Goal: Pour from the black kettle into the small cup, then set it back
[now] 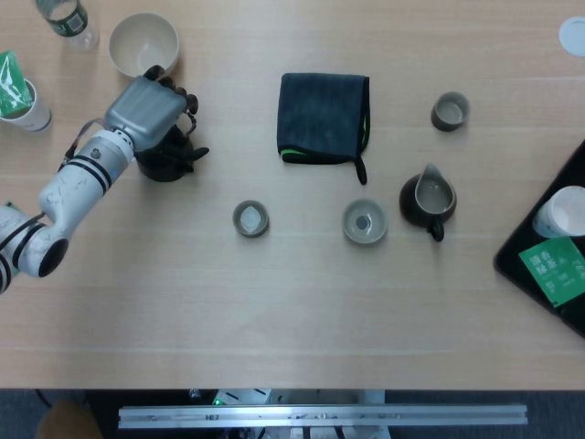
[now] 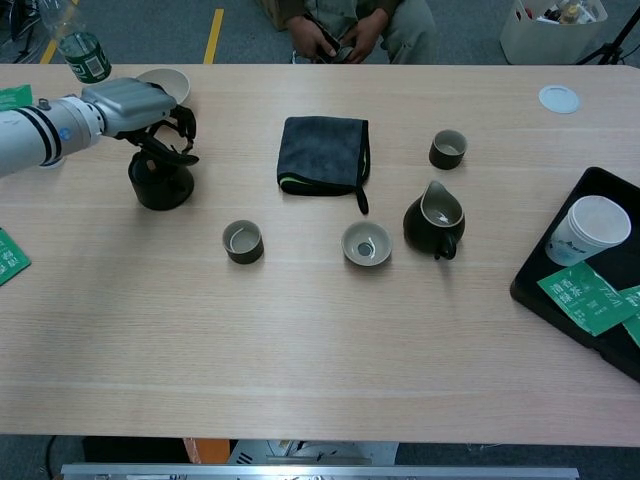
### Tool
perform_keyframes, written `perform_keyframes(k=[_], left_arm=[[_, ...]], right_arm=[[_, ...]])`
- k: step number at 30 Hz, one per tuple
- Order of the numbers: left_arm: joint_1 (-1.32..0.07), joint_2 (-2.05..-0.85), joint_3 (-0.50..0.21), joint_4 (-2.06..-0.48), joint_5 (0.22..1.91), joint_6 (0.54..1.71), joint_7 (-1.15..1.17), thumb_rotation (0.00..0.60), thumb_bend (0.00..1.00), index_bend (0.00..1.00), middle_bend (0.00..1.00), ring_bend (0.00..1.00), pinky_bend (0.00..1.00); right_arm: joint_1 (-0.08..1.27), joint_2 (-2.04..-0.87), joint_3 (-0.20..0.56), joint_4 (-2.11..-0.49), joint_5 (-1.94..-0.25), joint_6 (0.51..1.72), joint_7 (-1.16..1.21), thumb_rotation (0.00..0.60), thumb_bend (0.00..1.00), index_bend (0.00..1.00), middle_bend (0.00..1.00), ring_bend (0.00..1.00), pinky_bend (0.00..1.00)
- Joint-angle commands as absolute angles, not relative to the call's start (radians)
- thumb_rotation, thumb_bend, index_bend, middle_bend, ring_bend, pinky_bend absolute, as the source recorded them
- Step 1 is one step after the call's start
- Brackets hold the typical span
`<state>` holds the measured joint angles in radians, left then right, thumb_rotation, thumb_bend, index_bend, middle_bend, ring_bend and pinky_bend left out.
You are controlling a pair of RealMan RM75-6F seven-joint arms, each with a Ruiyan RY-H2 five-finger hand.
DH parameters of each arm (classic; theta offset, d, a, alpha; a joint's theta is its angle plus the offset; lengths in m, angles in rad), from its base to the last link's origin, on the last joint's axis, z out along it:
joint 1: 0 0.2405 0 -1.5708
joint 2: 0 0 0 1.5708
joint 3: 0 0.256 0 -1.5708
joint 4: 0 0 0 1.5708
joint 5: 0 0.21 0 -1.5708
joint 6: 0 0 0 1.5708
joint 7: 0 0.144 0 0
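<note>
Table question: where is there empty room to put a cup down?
The whole near strip of the table, in front of the small cup, is bare. It's crowded between the folded cloth and the pitcher.

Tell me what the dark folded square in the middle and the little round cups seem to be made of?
The folded cloth looks like soft dark microfibre or terry: fuzzy matte surface, with a green edge trim. The small cups look like glazed ceramic, dark olive outside and pale inside, with a slight sheen. The tabletop appears to be light wood laminate, showing faint grain.
</note>
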<state>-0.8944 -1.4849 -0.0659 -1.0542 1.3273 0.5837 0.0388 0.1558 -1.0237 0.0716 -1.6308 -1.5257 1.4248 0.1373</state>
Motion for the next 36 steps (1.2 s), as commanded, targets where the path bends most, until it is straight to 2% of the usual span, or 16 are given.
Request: perform_keyframes(k=[1, 13, 24, 36], left_arm=[[-0.890, -1.481, -0.061, -1.061, 1.334, 0.595, 0.038, 0.201, 0.19, 0.31, 0.35, 0.23, 0.10], [-0.869, -1.450, -0.044, -1.098, 1.382, 0.667, 0.023, 0.253, 0.19, 0.39, 0.44, 0.30, 0.10], [-0.844, -1.409, -0.014, -1.146, 1.434, 0.722, 0.004, 0.278, 0.20, 0.39, 0.45, 0.31, 0.10], [-0.831, -1.406, 0.025, -1.139, 1.512, 0.773, -0.028, 0.333, 0.19, 0.43, 0.47, 0.31, 0.10]], right_arm=[[0.155, -1.025, 0.071, -1.630, -1.527, 1.426, 0.139, 0.600, 0.00, 0.36, 0.39, 0.23, 0.23], [0.148, -1.025, 0.069, -1.627, -1.532, 1.438, 0.147, 0.600, 0.00, 0.36, 0.39, 0.23, 0.23], [0.144, -1.021, 0.069, -1.632, -1.538, 1.446, 0.147, 0.600, 0.00, 0.36, 0.39, 0.23, 0.23], [0.139, -1.018, 0.065, -1.638, -1.542, 1.450, 0.144, 0.600, 0.00, 0.36, 0.39, 0.23, 0.23]])
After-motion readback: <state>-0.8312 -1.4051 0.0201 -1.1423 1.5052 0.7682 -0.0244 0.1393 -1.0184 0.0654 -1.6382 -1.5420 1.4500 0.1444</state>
